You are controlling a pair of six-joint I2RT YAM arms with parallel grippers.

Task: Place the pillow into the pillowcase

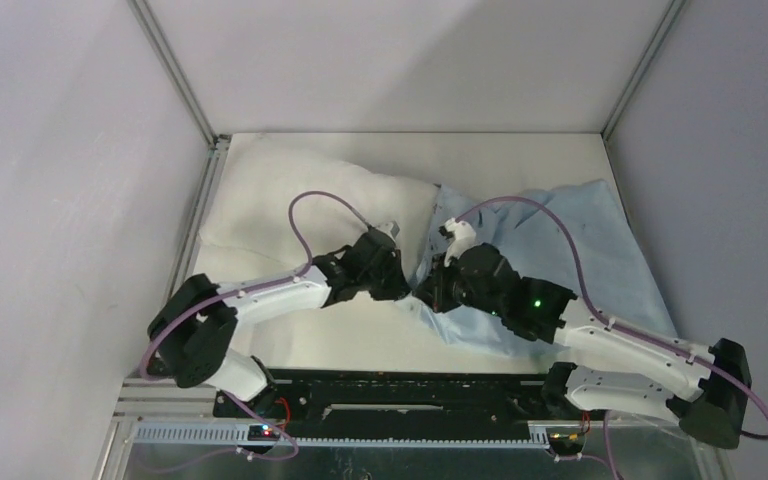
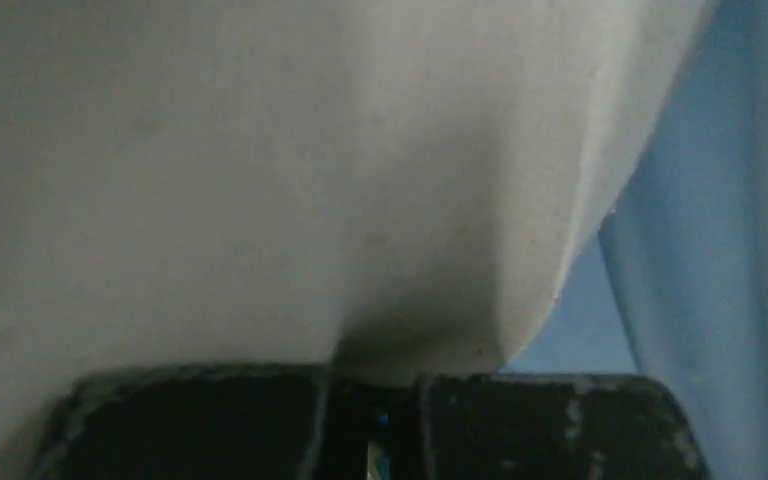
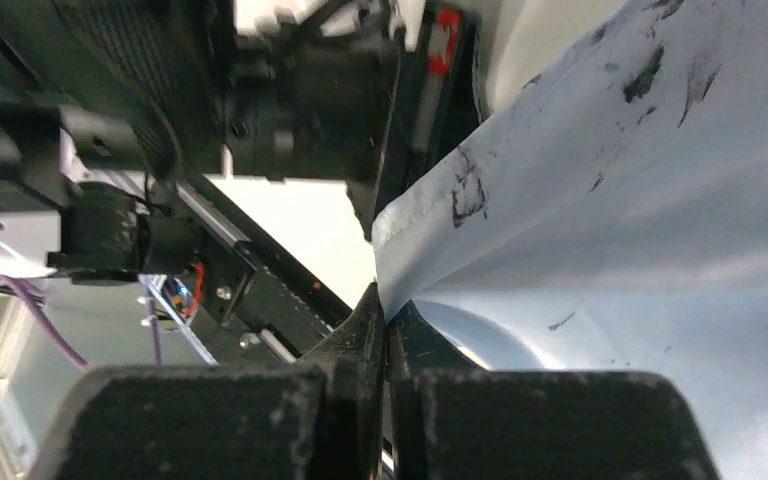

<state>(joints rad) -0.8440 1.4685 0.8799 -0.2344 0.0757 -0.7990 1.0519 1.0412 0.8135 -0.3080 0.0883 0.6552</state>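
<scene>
The left gripper (image 2: 370, 388) is closed on a corner of the pillow (image 1: 300, 180), which lies centre-left in the top view. The right gripper (image 3: 385, 335) pinches the pillowcase (image 1: 570, 240) hem, centre-right. If it holds only one layer, the mouth may lie flat and the corner snag outside. The wrists crowd mid-frame, and purple cables (image 1: 294, 212) loop above.

**Clearance, top view.** The plump white rectangular fabric pillow (image 1: 280, 200) fills the back-left of the white tabletop (image 1: 350, 345). The thin, wrinkled light blue fabric pillowcase (image 1: 570, 240) covers the right side. The left gripper (image 1: 403, 291) and right gripper (image 1: 428, 297) meet at centre (almost touching), barring passage between the two fabrics. Open room is the bare front strip. Grey enclosure walls (image 1: 60, 200) hem in three sides.
</scene>
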